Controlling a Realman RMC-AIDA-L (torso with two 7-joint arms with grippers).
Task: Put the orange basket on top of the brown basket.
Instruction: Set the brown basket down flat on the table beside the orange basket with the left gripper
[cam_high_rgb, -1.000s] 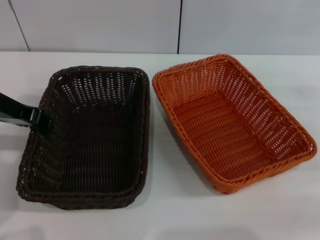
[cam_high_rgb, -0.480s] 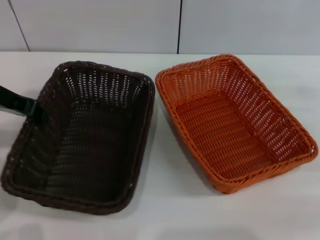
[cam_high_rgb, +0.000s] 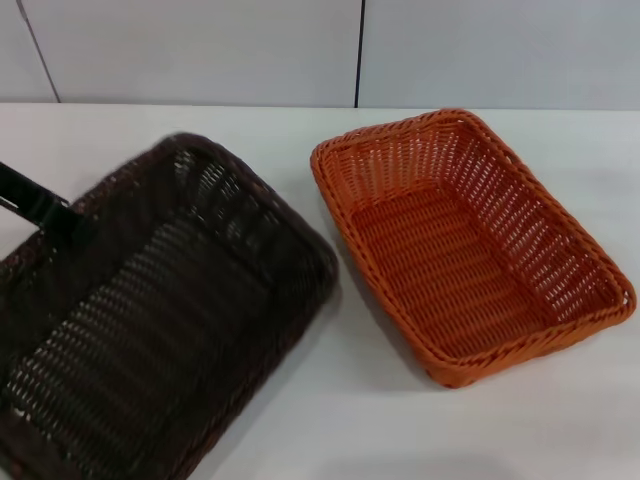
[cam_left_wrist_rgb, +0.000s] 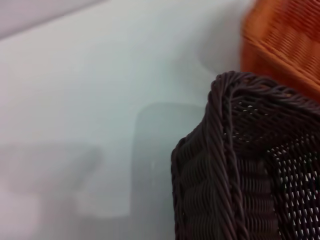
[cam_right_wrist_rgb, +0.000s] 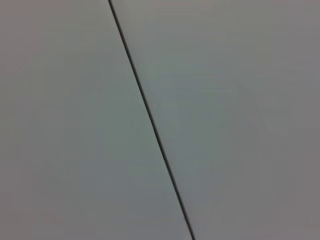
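Note:
The orange basket (cam_high_rgb: 455, 265) sits flat and empty on the right of the white table; one of its corners (cam_left_wrist_rgb: 285, 40) shows in the left wrist view. The brown basket (cam_high_rgb: 150, 330) is on the left, raised off the table, tilted and turned so its far corner points toward the orange one, with a gap between them. My left gripper (cam_high_rgb: 55, 215) reaches in from the left edge and is shut on the brown basket's left rim. A corner of that basket (cam_left_wrist_rgb: 225, 190) shows at the lower right of the left wrist view. The right gripper is out of view.
The white table (cam_high_rgb: 400, 430) runs to a pale panelled wall (cam_high_rgb: 200, 50) behind both baskets. The right wrist view shows only a wall panel (cam_right_wrist_rgb: 225, 100) with a dark seam (cam_right_wrist_rgb: 150, 120).
The brown basket has been lifted by its left rim and swung toward the lower left, turning clockwise. My left gripper moved with it. The orange basket has not moved.

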